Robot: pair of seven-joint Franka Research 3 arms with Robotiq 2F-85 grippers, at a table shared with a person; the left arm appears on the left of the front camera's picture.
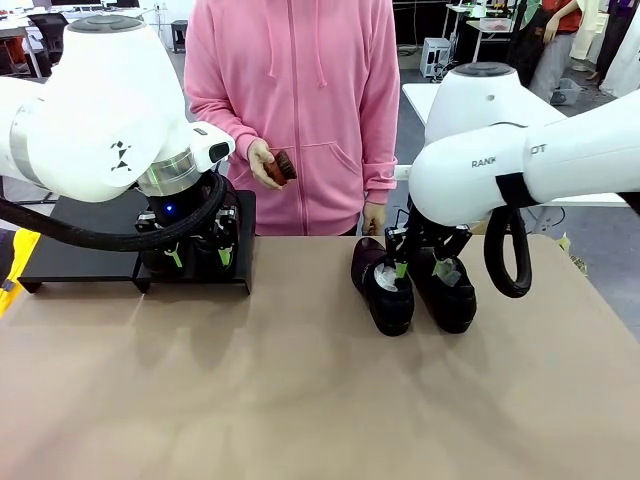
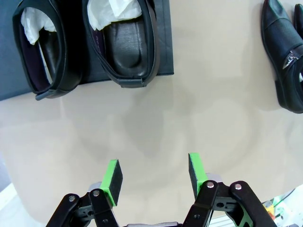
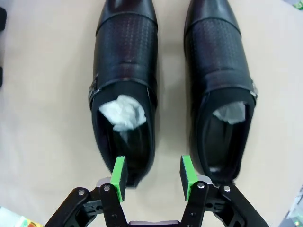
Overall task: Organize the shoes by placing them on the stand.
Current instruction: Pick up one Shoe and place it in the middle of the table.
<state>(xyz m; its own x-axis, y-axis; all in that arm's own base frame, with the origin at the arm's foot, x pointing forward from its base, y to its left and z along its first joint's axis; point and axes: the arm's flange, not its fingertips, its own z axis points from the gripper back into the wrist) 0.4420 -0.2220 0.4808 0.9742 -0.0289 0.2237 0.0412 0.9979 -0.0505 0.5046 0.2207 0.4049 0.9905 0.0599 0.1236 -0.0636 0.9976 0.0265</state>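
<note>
Black glossy leather, likely stiff, slick and light: two shoes (image 2: 128,42) sit on the stand (image 2: 164,42), the other pair (image 3: 125,71) on the table (image 1: 300,380) under the right hand (image 3: 153,177), part open and empty over one heel wall, the likely grip; left hand (image 2: 154,177) wide, empty.

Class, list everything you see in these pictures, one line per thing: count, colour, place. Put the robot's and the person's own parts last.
table: one, tan top, runs across the scene.
stand: one, matte black, far left of the table.
shoes: four, glossy black with white paper inside; two side by side on the table, two on the stand.
brush: one, brown, held in the person's hand.
person: one, pink hoodie, at the far side.
robot's left hand: one, black with green pads, open, above bare table by the stand.
robot's right hand: one, same colours, open, over the heels of the table pair.
</note>
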